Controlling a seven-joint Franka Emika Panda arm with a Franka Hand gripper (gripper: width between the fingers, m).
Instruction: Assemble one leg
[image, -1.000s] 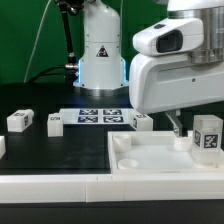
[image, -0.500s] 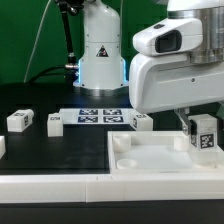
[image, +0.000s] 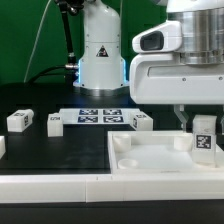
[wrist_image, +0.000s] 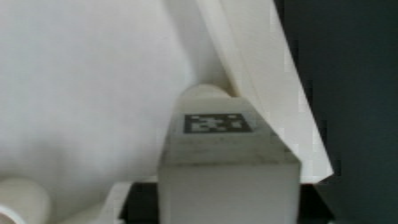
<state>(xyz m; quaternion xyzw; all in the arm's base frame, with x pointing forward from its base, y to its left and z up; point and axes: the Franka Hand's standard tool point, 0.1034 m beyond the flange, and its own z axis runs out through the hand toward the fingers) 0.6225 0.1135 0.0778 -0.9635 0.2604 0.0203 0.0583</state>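
My gripper (image: 201, 120) is shut on the leg (image: 205, 135), a small white block with a black-and-white tag facing the exterior view. It holds the leg upright over the near corner, on the exterior view's right, of the large flat white square piece (image: 150, 165), close to a round corner socket (image: 180, 141). In the wrist view the leg (wrist_image: 222, 155) fills the gap of my gripper (wrist_image: 222, 205), with a dark finger pad (wrist_image: 139, 203) on each side. Whether the leg's lower end touches the piece is hidden.
Three more white legs (image: 19, 120), (image: 56, 122), (image: 143, 121) lie on the black table beside the marker board (image: 100, 116). Another white part (image: 2, 146) shows at the exterior view's left edge. The arm's base (image: 100, 55) stands behind.
The hand has turned. The gripper has closed on the leg, at about the same place over the corner.
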